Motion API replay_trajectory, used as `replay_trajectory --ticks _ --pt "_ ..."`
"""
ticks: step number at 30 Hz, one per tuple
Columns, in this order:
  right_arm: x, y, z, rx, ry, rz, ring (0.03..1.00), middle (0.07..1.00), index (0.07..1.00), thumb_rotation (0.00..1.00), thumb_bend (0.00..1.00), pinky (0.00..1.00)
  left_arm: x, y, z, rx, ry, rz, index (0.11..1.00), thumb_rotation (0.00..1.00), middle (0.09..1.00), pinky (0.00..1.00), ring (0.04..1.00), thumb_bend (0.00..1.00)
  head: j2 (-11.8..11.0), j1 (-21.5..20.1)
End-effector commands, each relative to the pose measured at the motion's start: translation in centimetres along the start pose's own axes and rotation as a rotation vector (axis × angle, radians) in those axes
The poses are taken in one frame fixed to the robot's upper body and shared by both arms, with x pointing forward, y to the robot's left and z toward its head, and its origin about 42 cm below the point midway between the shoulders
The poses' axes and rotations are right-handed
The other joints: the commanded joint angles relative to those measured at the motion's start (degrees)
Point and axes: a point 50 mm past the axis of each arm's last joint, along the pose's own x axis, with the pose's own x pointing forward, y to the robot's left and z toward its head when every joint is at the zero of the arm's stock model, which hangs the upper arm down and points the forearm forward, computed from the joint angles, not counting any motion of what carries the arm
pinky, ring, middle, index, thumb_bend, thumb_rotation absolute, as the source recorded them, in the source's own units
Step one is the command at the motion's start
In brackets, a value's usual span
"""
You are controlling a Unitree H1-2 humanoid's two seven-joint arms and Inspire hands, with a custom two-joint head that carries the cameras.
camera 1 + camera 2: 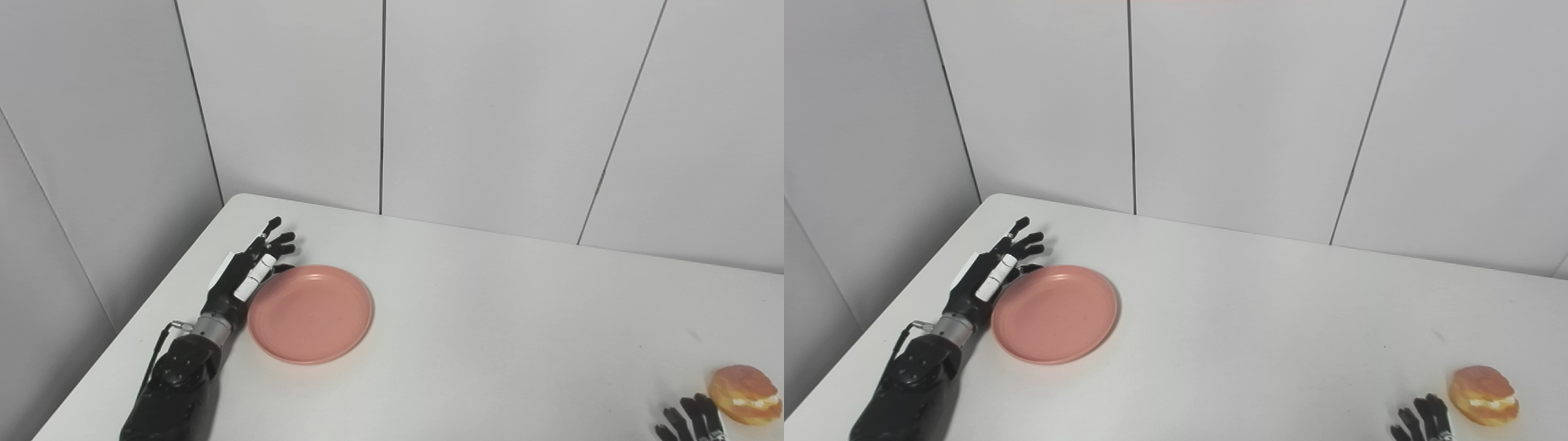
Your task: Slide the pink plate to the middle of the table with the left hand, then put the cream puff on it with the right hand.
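Pink plate (310,313) lies flat on white table (490,318), left of middle, round, rim up. Left hand (245,272) is laid along plate's left edge, fingers spread and pointed toward far wall, nothing held. Cream puff (745,394) is seen near right front corner, cream seam facing front. Right hand (689,422) only partly visible beside puff; grip cannot be told. No writing readable

The plate (310,313) is situated on the bench (490,318) at its left side, with the left hand (245,269) against its left rim. The cream puff (745,394) is located far right, just beside the right hand (689,422).
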Motion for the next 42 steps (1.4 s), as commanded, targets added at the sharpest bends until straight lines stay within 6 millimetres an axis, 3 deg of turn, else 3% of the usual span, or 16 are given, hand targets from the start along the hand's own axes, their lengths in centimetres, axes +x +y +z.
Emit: replay_trajectory --ticks 1,11,18,27,31,36,42 --pt "-2.1 -1.3 -3.4 0.004 0.199 -0.085 0.966 1.0 1.0 1.0 0.8 0.95 0.0 -1.3 0.3 -0.01 -0.012 -0.024 0.938 0.81 0.883 0.68 0.86 0.92 0.0 0.0" --pt "-2.2 -0.6 -3.3 0.0 0.195 -0.078 0.957 1.0 1.0 1.0 0.81 0.94 1.0 -7.0 1.2 -0.042 0.003 -0.098 0.958 0.84 0.891 0.67 0.86 0.9 0.4 -1.1" --pt "-2.2 0.0 -3.1 -0.001 0.186 -0.076 0.951 0.994 0.999 1.0 0.83 0.93 1.5 -10.7 0.9 -0.114 0.025 -0.165 0.974 0.81 0.906 0.72 0.883 0.91 0.8 -2.1" --pt "-2.2 0.8 -2.6 -0.004 0.173 -0.07 0.933 0.98 0.987 1.0 0.86 0.91 0.2 -15.7 -0.4 -0.164 0.104 -0.197 0.968 0.82 0.911 0.73 0.882 0.87 1.8 -4.9" --pt "-2.2 1.3 -2.5 -0.005 0.169 -0.071 0.917 0.969 0.977 1.0 0.85 0.89 -0.4 -17.7 -0.8 -0.216 0.135 -0.17 0.967 0.82 0.919 0.74 0.889 0.91 2.3 -6.0" --pt "-2.0 2.2 -2.4 -0.017 0.165 -0.07 0.9 0.955 0.961 1.0 0.84 0.87 -1.3 -20.3 -0.6 -0.275 0.168 -0.148 0.987 0.85 0.935 0.77 0.908 0.91 4.2 -9.8" --pt "-1.6 4.0 -1.9 -0.006 0.16 -0.062 0.887 0.945 0.946 0.96 0.86 0.85 -2.3 -21.8 -0.6 -0.302 0.195 -0.147 0.985 0.87 0.924 0.78 0.907 0.87 6.3 -15.4"
